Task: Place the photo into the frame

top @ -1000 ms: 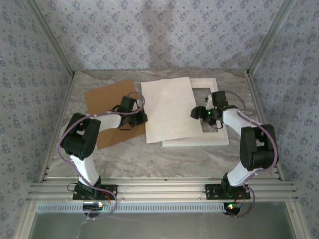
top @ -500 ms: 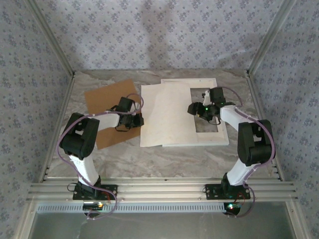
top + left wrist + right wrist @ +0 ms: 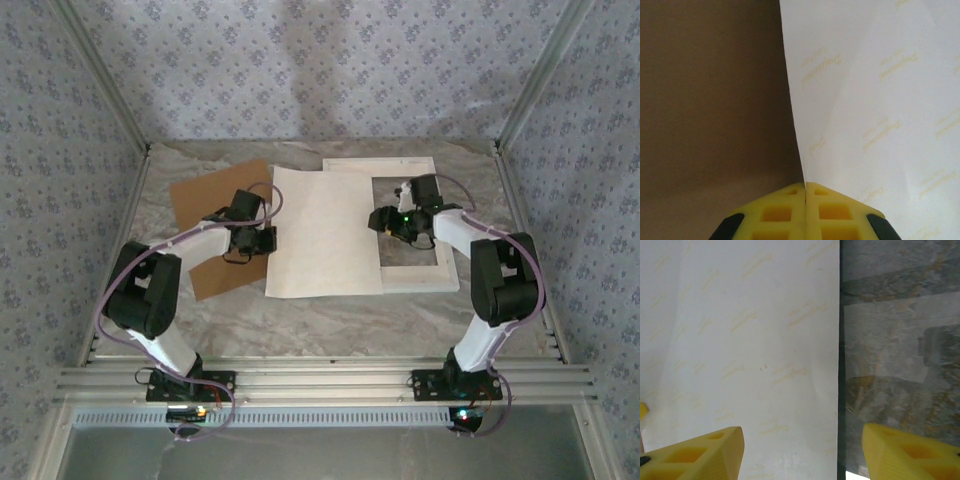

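Lying plain-white-back-up at the middle of the grey marble-patterned worktop (image 3: 330, 330), the rectangular paper photo (image 3: 325, 235) covers the 9 o'clock half of the white rectangular picture frame (image 3: 425, 282) with thin flat moulding. The sheet's 3 o'clock edge ends partway across the frame's opening, and the marbled surface shows through the rest of it. The photo's 9 o'clock edge overhangs the frame and reaches the plain brown rectangular backing board (image 3: 200, 200), which lies flat at 9 o'clock of the sheet, slightly skewed.

The left claw (image 3: 258, 243) sits at that 9 o'clock edge of the photo, over the board's 3 o'clock side. Its wrist camera shows the yellow fingers pressed together (image 3: 805, 192) with the sheet's edge running straight into the seam between them, so it is clamped on the photo (image 3: 880, 100). The brown board (image 3: 710, 100) lies partly under the sheet, at its 9 o'clock.

The right claw (image 3: 383, 220) is over the photo's 3 o'clock edge, inside the frame's opening. From its wrist its two yellow fingers (image 3: 695, 452) stand wide apart (image 3: 801, 452), one over the white paper (image 3: 750, 340) (faint yellowish watermark lettering covers this back) and the other over the marbled worktop (image 3: 900, 340). They grip nothing, and whether they touch the sheet cannot be told.
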Robot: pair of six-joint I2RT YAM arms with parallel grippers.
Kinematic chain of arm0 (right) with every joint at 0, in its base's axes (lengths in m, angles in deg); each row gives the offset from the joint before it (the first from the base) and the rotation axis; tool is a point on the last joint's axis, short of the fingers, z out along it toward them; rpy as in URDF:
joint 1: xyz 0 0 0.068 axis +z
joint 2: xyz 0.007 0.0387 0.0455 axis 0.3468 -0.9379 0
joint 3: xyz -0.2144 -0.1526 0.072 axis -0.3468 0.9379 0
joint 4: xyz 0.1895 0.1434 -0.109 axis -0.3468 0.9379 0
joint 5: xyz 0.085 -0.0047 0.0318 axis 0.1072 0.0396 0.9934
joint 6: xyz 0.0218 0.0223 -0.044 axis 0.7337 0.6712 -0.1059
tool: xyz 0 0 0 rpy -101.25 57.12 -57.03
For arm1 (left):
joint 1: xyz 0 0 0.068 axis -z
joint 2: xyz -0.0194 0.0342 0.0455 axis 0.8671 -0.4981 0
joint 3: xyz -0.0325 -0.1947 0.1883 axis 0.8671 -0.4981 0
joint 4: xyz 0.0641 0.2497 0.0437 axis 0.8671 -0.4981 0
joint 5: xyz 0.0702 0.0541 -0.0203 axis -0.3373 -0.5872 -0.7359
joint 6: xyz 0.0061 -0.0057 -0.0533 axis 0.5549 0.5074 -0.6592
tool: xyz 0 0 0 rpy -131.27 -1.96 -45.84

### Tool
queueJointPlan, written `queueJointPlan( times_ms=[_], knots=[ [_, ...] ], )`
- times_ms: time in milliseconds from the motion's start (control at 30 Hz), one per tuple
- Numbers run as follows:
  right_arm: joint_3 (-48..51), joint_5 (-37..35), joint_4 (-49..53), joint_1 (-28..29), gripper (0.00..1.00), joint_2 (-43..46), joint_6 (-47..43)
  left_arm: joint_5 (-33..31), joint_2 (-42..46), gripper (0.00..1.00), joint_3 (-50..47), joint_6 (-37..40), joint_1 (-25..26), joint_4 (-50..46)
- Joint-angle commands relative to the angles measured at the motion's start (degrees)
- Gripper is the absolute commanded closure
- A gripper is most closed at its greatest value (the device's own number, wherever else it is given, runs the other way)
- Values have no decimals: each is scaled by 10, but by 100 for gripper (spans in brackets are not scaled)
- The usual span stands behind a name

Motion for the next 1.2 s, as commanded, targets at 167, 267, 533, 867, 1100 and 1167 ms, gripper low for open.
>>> queueJointPlan(
  times_ms=[167, 267, 533, 867, 1100, 1167],
  knots=[
    [-37, 16, -6, 28, 36, -35, 14, -78, 8, 100, -10, 26, -4, -60],
    [-42, 19, -6, 36, 37, -46, 16, -84, 8, 100, -11, 27, -5, -62],
    [-38, 24, -13, 53, 38, -62, 23, -89, 7, 100, -16, 26, -5, -63],
    [-38, 35, -20, 68, 39, -69, 27, -75, 5, 100, -16, 21, -5, -57],
    [-31, 55, -19, 70, 43, -47, 27, -71, 3, 100, -19, 19, -5, -54],
    [-26, 59, -15, 69, 45, -38, 26, -71, 3, 100, -20, 18, -5, -53]
  ],
)
